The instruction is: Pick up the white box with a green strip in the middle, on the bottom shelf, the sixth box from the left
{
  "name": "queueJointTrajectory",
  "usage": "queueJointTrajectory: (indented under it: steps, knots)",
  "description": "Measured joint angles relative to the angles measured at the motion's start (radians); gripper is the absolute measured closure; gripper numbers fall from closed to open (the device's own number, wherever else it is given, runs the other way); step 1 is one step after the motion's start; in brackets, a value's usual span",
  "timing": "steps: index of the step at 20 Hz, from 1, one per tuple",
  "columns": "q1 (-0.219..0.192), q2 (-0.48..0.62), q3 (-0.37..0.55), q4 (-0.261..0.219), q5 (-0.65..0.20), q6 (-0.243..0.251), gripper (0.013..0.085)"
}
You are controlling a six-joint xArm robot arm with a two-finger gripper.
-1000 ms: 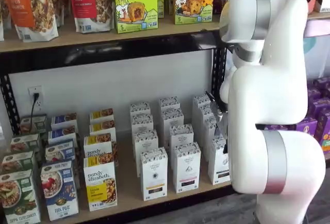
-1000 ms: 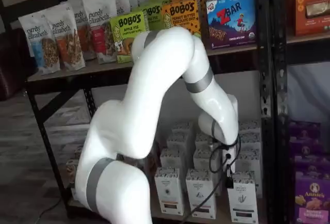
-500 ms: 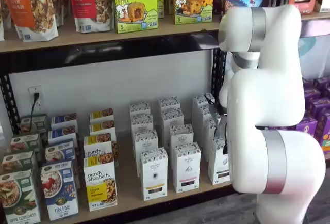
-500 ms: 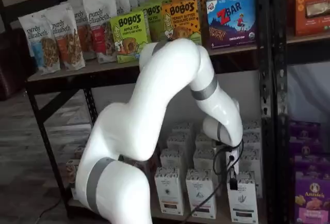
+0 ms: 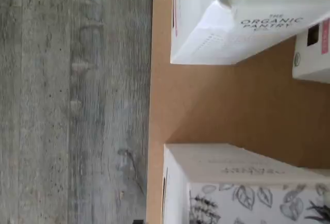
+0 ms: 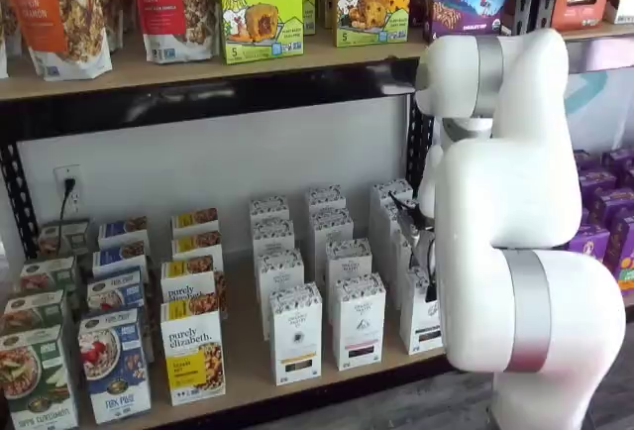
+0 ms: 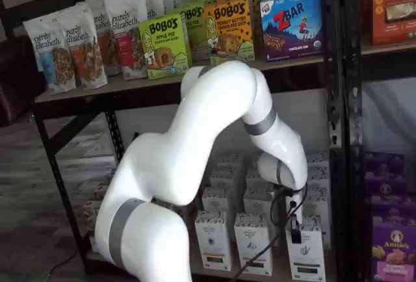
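The white box point(image 6: 420, 313) stands at the front of the rightmost white row on the bottom shelf point(image 6: 248, 366), partly behind my arm. In a shelf view it shows whole point(image 7: 305, 253) with a speckled top. My gripper point(image 7: 294, 229) hangs from the wrist low beside the box, a cable beside it. The fingers show as one dark shape, so I cannot tell their state. The wrist view looks down into the gap between a carton with a dark front mark point(image 5: 242, 193) and one with a pinkish strip point(image 5: 206, 22).
Like white cartons point(image 6: 358, 321) point(image 6: 295, 335) stand to the left, with rows behind them. A black perforated upright point(image 7: 335, 132) and purple boxes point(image 7: 393, 249) are close on the right. The upper shelf point(image 6: 198, 58) carries snack boxes. The wrist view shows grey floor point(image 5: 72, 100) past the board's edge.
The arm's upper joints have swung down and to the right. The gripper has come down and forward, from the middle of the right row to low beside its front carton.
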Motion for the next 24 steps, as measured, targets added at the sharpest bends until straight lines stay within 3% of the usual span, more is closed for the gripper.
queueJointTrajectory:
  steps: [6, 9, 13, 21, 24]
  knots:
    - [0.0, 0.033, -0.04, -0.088, 0.019, 0.08, 0.013]
    - [-0.002, 0.04, -0.054, -0.083, 0.026, 0.074, 0.013]
    - [-0.006, 0.046, -0.072, -0.095, 0.032, 0.08, 0.025]
    - [-0.016, 0.042, -0.088, -0.109, 0.056, 0.083, 0.025]
    - [-0.017, 0.038, -0.087, -0.116, 0.06, 0.087, 0.033]
